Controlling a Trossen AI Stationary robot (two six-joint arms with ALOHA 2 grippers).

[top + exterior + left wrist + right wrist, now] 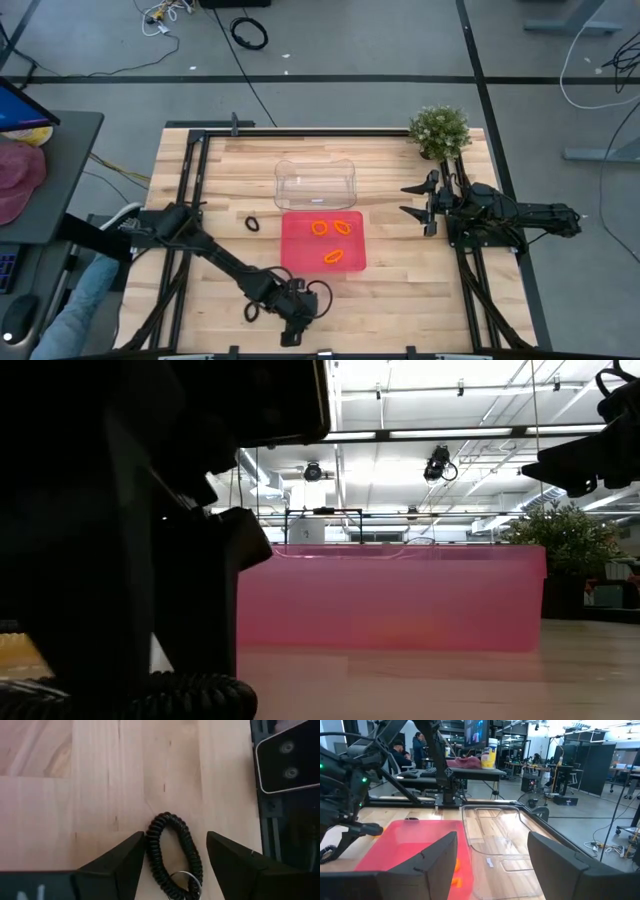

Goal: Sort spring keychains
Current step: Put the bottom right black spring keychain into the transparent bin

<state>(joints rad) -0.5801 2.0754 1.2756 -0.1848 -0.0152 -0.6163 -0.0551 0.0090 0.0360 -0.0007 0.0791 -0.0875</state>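
A black spring keychain [172,852] with a metal ring lies flat on the wooden table near its front edge. My left gripper [175,840] [293,330] is open, slanting down over it, one finger on each side of the coil. In the low view the coil [150,700] lies under the dark gripper. Three orange spring keychains [319,227] [342,226] [332,257] lie in the red tray [300,262]. Two more black keychains [252,224] [251,312] lie on the table. My right gripper [425,205] waits open at the right, raised. My left gripper stands astride the black keychain from above. One finger [131,855] is right beside the coil's long side [150,847]; whether it touches it I cannot tell. The keychain lies flat on the table.
A clear plastic tray [316,183] stands just behind the red tray. A potted plant [440,130] stands at the far right corner. Black rails [185,200] run along both sides of the table. Bare wood lies between the trays and the front edge.
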